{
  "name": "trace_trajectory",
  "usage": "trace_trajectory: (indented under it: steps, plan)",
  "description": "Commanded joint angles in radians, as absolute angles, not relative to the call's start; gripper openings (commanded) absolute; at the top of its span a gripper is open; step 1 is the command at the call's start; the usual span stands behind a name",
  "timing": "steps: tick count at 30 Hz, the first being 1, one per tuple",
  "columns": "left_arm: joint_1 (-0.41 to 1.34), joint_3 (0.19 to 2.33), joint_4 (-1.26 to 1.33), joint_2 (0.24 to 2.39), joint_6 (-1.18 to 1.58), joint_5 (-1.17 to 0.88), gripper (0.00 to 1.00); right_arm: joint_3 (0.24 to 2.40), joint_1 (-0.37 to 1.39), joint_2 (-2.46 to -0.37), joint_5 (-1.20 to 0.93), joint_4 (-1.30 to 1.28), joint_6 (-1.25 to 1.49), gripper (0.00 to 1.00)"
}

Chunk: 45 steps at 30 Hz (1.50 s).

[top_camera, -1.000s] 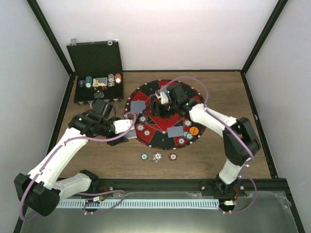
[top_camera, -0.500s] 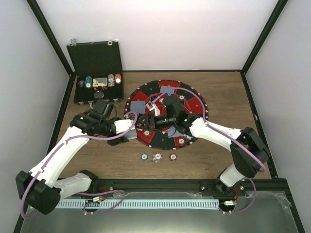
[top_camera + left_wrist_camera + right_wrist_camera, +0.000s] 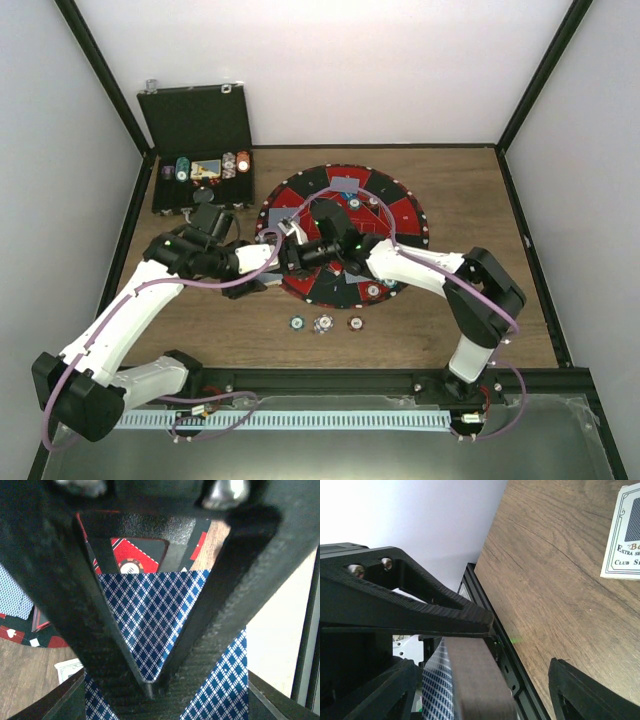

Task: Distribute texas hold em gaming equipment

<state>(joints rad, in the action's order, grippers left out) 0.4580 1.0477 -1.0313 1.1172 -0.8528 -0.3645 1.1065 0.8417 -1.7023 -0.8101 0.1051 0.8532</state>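
My left gripper (image 3: 268, 258) hovers at the left rim of the round mat (image 3: 405, 215), shut on a deck of blue-backed playing cards (image 3: 150, 615). The fingertips of that left gripper (image 3: 150, 685) stand apart at the two sides of the deck. My right gripper (image 3: 292, 250) has reached across the mat to the deck. In the right wrist view the deck's edge (image 3: 465, 680) sits between widely parted jaws of the right gripper (image 3: 522, 645). One card (image 3: 346, 184) lies on the mat's far sector. A striped chip (image 3: 373, 291) sits on its near rim. Three more chips (image 3: 323, 323) line up on the table.
The open black case (image 3: 198, 150) with chip stacks stands at the back left. A white printed card or box (image 3: 625, 535) lies on the wood near the right gripper. Black frame posts line both sides of the table.
The right gripper left a card on the mat's far sector and swung left across the mat to the deck in the left gripper. The left arm stayed put.
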Motion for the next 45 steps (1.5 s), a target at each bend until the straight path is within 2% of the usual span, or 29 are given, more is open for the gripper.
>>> trace_trajectory:
  steps: [1,21,33,45]
  plan:
    - [0.456,1.082,-1.008,1.119,-0.855,-0.388,0.10,1.157,0.851,-1.729,-0.848,0.110,0.852,0.74]
    - [0.455,1.083,-1.019,1.098,-0.842,-0.406,0.10,1.097,0.738,-1.649,-0.792,-0.032,0.788,0.57]
    - [0.455,1.074,-1.019,1.104,-0.845,-0.399,0.10,1.151,0.730,-1.601,-0.752,-0.118,0.752,0.16]
    - [0.456,1.058,-1.022,1.107,-0.854,-0.385,0.10,1.162,0.658,-1.560,-0.751,-0.195,0.702,0.01]
